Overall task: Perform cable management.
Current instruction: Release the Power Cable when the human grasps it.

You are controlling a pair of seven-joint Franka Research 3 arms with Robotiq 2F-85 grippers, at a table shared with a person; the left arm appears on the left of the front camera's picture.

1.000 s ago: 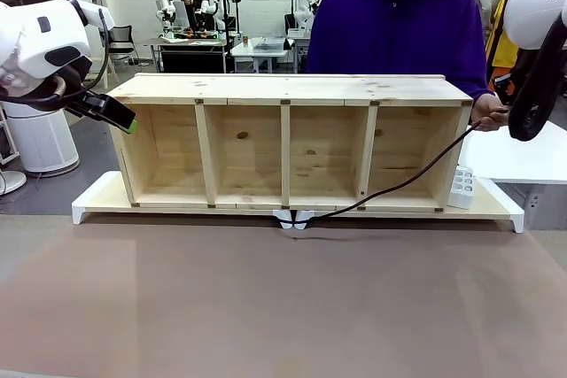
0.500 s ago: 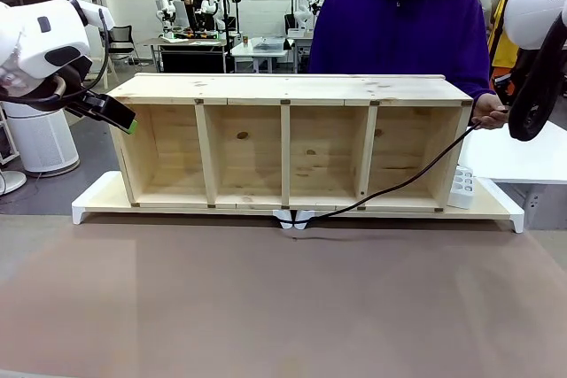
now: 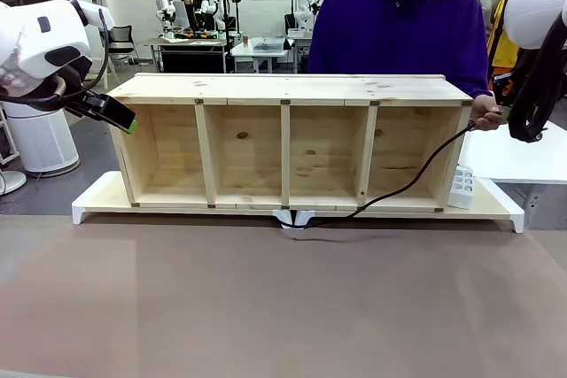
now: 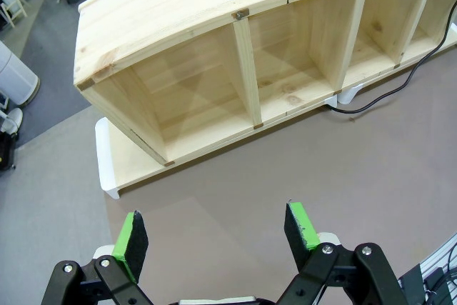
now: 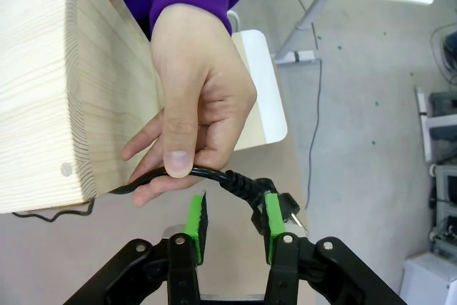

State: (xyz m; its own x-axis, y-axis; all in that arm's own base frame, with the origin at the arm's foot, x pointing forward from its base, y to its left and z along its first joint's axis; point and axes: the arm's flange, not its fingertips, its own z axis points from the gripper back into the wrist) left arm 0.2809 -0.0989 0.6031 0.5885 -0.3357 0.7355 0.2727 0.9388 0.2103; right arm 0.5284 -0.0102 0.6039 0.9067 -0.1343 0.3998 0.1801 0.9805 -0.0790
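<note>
A long pale wooden shelf unit (image 3: 292, 143) with four open compartments stands on the brown surface (image 3: 283, 307). The left tool (image 4: 218, 230) hovers wide apart and empty, facing the unit's end compartment. The thin black cable (image 5: 214, 174) runs from the unit's front to the person's hand (image 5: 193, 105), just above the right tool (image 5: 232, 223), whose parted pads flank its plug end without gripping.
</note>
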